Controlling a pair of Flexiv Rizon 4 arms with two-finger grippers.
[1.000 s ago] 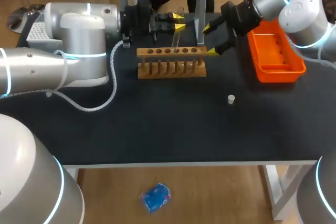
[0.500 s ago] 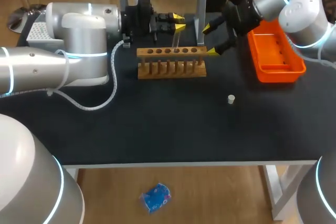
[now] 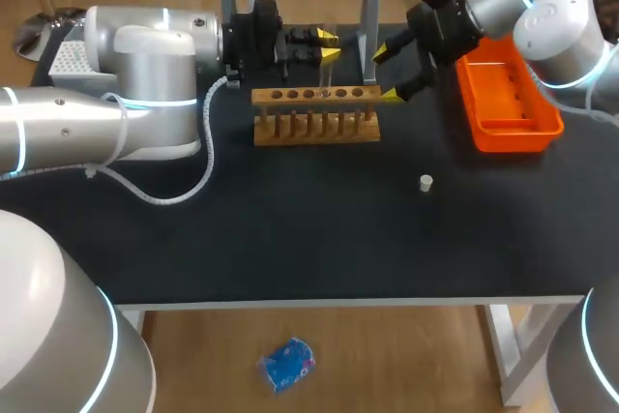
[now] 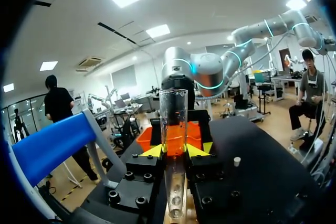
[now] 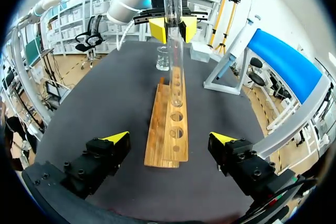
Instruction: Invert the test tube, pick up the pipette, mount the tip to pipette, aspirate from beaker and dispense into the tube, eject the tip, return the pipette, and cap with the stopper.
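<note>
The test tube (image 3: 325, 70), a clear glass cylinder with an open rim uppermost, stood upright over the wooden rack (image 3: 315, 113). The left end effector (image 3: 331, 43) was closed on it, with 1 yellow tip pressed against each side around the middle. The tube's rounded lower end reached the rack's row of holes; whether it sat inside a hole could not be told.

The rack was a pale 2-tier block: a top plank drilled with round holes and a row of upright pegs along the front. It lay on the matte black worktop (image 3: 290, 239).

The right end effector (image 3: 387, 73) hung at the rack's right end, its fingers spread wide and gripping nothing. In the right wrist view the rack (image 5: 163, 145) ran away from between those fingers toward the tube (image 5: 173, 30).

Beyond the rack's far end stood a small clear beaker (image 5: 163, 57); its contents could not be made out.

A small white stopper (image 3: 426, 182) lay alone on the worktop, well in front of the rack. A rectangular orange plastic tray (image 3: 508, 128) sat to the right.
</note>
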